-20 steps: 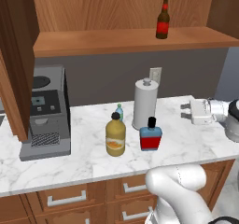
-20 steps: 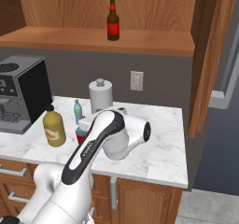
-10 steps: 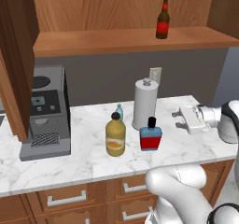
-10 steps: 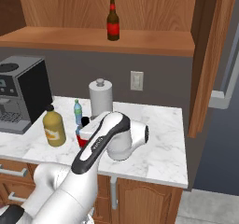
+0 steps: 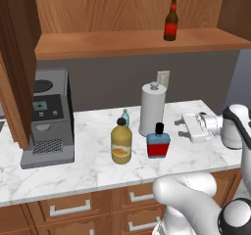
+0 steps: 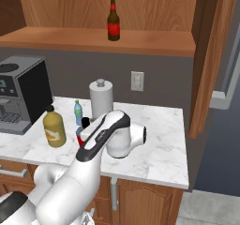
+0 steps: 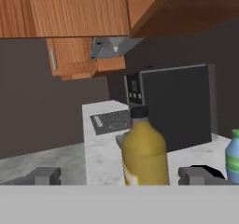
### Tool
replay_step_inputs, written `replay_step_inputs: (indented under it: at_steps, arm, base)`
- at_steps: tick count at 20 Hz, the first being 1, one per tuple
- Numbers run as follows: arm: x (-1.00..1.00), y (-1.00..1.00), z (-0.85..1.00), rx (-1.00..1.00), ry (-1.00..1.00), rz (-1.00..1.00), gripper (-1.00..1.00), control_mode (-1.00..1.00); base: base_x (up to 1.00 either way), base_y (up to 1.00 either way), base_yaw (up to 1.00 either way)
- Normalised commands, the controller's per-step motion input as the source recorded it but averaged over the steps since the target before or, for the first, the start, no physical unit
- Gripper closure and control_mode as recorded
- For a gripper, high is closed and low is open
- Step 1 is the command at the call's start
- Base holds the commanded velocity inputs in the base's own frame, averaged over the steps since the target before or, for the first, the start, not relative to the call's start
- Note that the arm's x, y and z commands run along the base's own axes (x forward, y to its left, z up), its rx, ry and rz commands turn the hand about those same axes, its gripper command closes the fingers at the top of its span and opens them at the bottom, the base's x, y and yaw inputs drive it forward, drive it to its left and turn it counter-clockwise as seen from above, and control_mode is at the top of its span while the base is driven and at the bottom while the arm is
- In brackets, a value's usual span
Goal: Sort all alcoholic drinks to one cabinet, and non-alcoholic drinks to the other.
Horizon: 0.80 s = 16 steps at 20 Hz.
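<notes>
On marble surface (image 5: 88,165), right of blue bottle (image 5: 158,142), claw (image 5: 188,127) has swung lower toward bottles, jaws released, empty. Brown bottle (image 5: 170,19) already on cabinet shelf (image 5: 98,43); juice bottle (image 7: 144,148) ahead.

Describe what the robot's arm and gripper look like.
The arm is glossy white, built of rounded tubular segments with dark grey joint caps and a black strip along the forearm. The gripper is a blocky white hand with two small dark finger tips.

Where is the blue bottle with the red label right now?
The blue bottle stands on the marble counter, just in front of the paper-towel roll and right of the orange-yellow juice bottle.
</notes>
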Motion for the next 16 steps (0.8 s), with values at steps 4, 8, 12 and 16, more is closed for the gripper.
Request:
replay_step_inputs:
  at_steps: [4,8,12,16]
  arm:
    - [0.23,0.18,-0.25,0.00,0.00,0.00,-1.00,-1.00]
    - [0.27,0.06,-0.21,0.00,0.00,0.00,-1.00,-1.00]
    - [0.29,0.05,-0.23,0.00,0.00,0.00,-1.00,-1.00]
    - [0.32,0.03,-0.22,0.00,0.00,0.00,-1.00,-1.00]
  base:
    - [0.00,0.00,0.00]
    - [0.00,0.00,0.00]
    - [0.00,0.00,0.00]
    - [0.00,0.00,0.00]
